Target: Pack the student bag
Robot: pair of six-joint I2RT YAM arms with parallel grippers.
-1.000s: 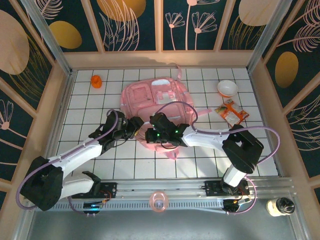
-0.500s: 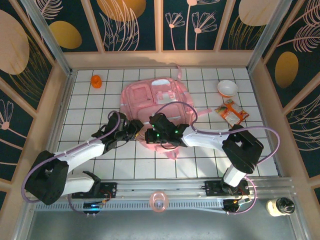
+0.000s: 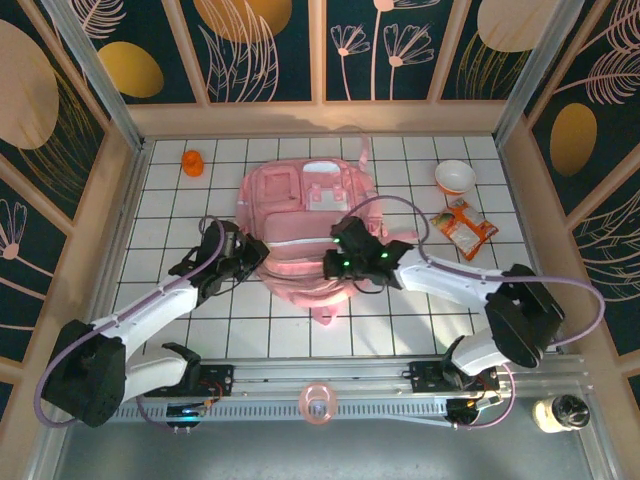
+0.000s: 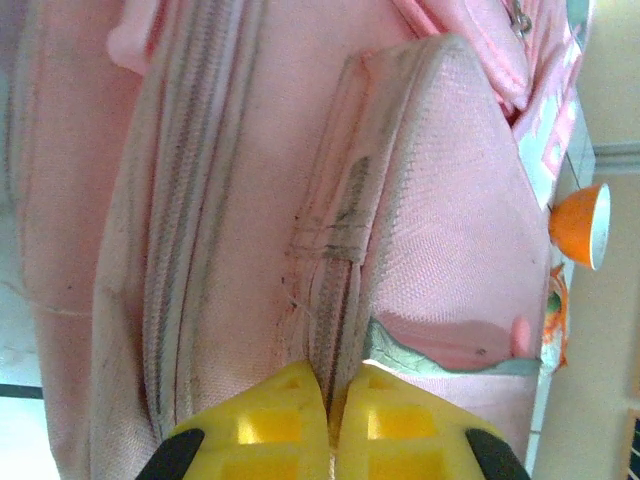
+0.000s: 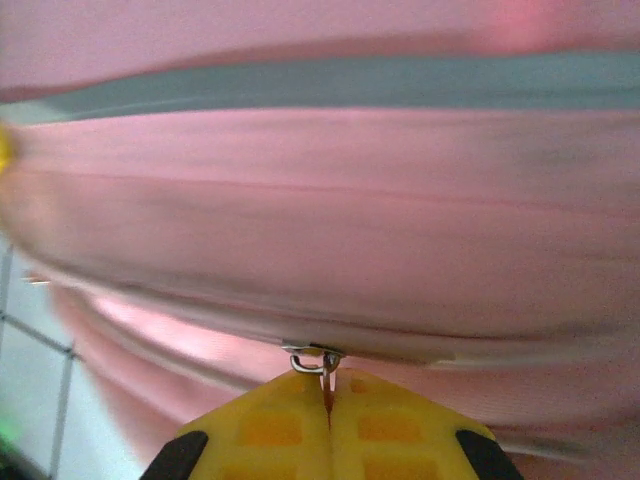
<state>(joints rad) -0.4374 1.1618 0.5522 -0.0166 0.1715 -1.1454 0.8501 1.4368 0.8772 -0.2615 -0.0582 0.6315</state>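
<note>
The student bag (image 3: 305, 215) lies flat in the middle of the white tiled bench (image 3: 180, 215), a little above centre in the overhead view, with its paler front pockets facing up and one strap trailing toward the bottom of the frame. Both arms reach in from the bottom edge and meet it along its lower side.

The left end effector (image 3: 250, 255) sits at the bag's lower left edge. In its wrist camera its yellow fingers (image 4: 290, 420) are pressed together at the bottom of the frame, with a worn seam ridge of the pink fabric pinched between them (image 4: 330, 400).

The right end effector (image 3: 335, 262) is at the lower middle of the bag. Its own camera shows it clamped tight (image 5: 328, 395), the small metal zipper pull (image 5: 318, 360) caught at the tips, right against the zipper line. The pink fabric there is blurred.

An orange cup (image 3: 192, 162) stands at the upper left of the bench, well apart from the bag. A white bowl (image 3: 455, 177) and a snack packet (image 3: 463, 225) lie at the upper right
</note>
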